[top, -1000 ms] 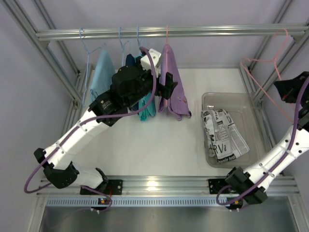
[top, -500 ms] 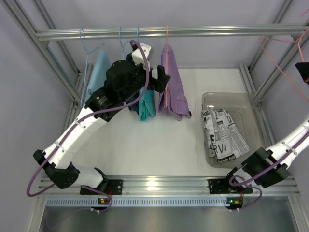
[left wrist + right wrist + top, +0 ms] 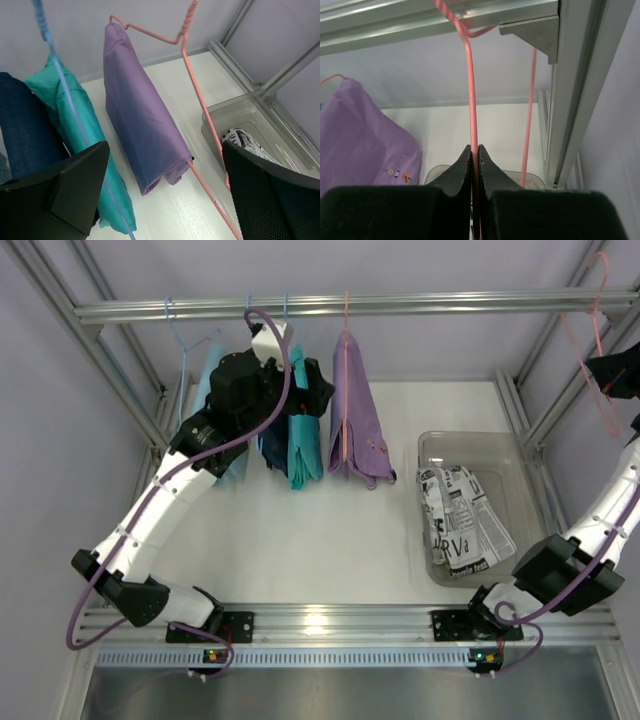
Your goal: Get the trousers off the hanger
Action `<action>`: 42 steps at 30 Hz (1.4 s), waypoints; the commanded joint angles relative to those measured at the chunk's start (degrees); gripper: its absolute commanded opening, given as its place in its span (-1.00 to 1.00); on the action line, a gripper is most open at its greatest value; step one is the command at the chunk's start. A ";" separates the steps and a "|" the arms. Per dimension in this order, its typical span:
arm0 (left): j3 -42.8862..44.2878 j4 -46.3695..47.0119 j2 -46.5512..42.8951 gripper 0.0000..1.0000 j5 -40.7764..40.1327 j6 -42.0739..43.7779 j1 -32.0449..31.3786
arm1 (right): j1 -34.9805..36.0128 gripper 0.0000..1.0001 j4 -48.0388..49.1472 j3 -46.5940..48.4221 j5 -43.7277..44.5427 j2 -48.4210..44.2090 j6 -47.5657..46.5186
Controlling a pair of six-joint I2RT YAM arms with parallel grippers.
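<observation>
We can read the letters "RVa" on the black-and-white print cloth point(image 3: 460, 520) lying in the clear bin point(image 3: 430, 445) on the worktop point(image 3: 330, 540).

The hanger point(image 3: 197, 95) hangs on the top rail point(image 3: 450, 306). The purple trousers point(image 3: 140, 120) are folded over it. A teal cloth point(image 3: 75, 115) hangs just beside them.

The left gripper point(image 3: 165, 150) is wide apart and holds nothing. We see the purple trousers between its two fingers. A second ago it was right by the trousers. Now it is in front of the teal cloth.

The right gripper point(image 3: 475, 150) pinches a bare pink hanger point(image 3: 469, 80). That hanger was tilted before. Now it stands more upright, with its hook up by the right end of the rail.
</observation>
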 commanded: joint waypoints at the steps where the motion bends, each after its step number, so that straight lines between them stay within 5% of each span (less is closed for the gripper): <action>1: 0.16 0.58 -2.68 0.97 1.36 -2.92 2.06 | 1.02 -1.00 2.49 -2.90 7.23 -0.11 -3.95; 12: -2.66 2.16 -3.83 0.96 5.31 -7.39 4.35 | -2.32 -0.89 3.38 -15.39 2.75 -7.33 -5.09; 14: -2.75 2.25 -3.56 0.95 6.98 -8.45 4.44 | -2.58 -0.42 1.71 -15.48 1.35 -7.41 -5.53; 16: -2.92 2.16 -3.21 0.93 8.64 -9.95 4.35 | -2.93 0.50 1.35 -15.74 0.20 -8.02 -6.06; 18: -3.01 2.25 -2.86 0.91 9.44 -11.09 4.35 | -3.11 0.93 0.91 -15.22 -0.85 -9.17 -5.98; 19: -2.92 2.42 -2.77 0.90 10.14 -11.44 4.35 | -3.11 0.99 0.56 -14.78 -1.64 -9.52 -5.98; 25: -0.29 3.39 0.48 0.82 12.43 -14.52 4.35 | 0.66 0.99 -5.15 -6.62 -0.43 -10.57 -6.06; 33: 4.11 4.80 7.51 0.72 14.28 -18.82 2.24 | 17.97 0.99 -6.91 -0.54 5.56 -11.54 -3.70; 42: 6.22 13.05 13.40 0.46 20.07 -27.43 2.06 | 22.37 0.99 -0.76 -10.64 -6.74 -16.99 3.17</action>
